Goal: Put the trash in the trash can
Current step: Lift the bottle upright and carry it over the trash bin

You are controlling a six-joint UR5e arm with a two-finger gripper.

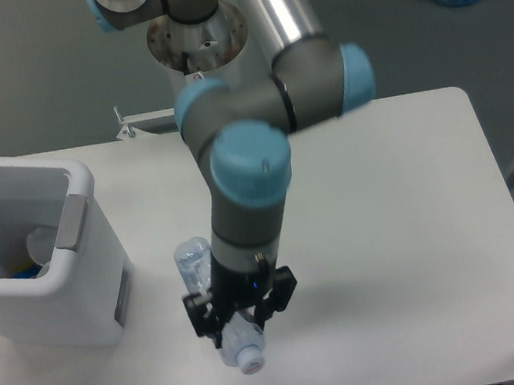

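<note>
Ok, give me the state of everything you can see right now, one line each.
hand: shut on the bottle, raised over the table.
bottle: crushed, capped, held tilted with its cap end highest, off the table.
trash can: upright, open at the top, something pale and something blue inside.
table: bears the trash can.

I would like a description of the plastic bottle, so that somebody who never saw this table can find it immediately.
Start at the large white boxy plastic bin on the left of the white table, then look right to the grey and blue robot arm's black gripper. The clear crushed plastic bottle lies slanted between its fingers, pale cap toward the table's front edge. It is the only transparent thing there.
</note>
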